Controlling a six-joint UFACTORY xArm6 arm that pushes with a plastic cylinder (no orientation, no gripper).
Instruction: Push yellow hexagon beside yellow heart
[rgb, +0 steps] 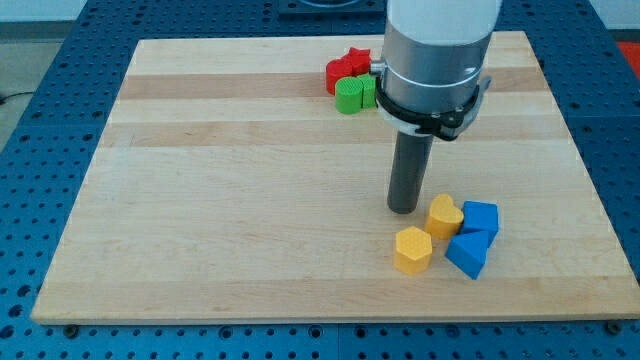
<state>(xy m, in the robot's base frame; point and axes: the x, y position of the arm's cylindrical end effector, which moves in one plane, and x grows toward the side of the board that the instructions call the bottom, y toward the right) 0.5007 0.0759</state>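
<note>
The yellow hexagon (412, 249) lies on the wooden board near the view's bottom right. The yellow heart (445, 215) sits just up and to the right of it, nearly touching it. My tip (403, 209) rests on the board just left of the yellow heart and directly above the yellow hexagon, a small gap from each. The rod rises into the grey arm body (436, 60).
Two blue blocks, one (481, 218) right of the heart and one (468, 251) right of the hexagon, crowd that corner. A red star (355, 63), a red block (337, 76) and green blocks (354, 93) cluster at the view's top. The board's bottom edge (330, 316) is close.
</note>
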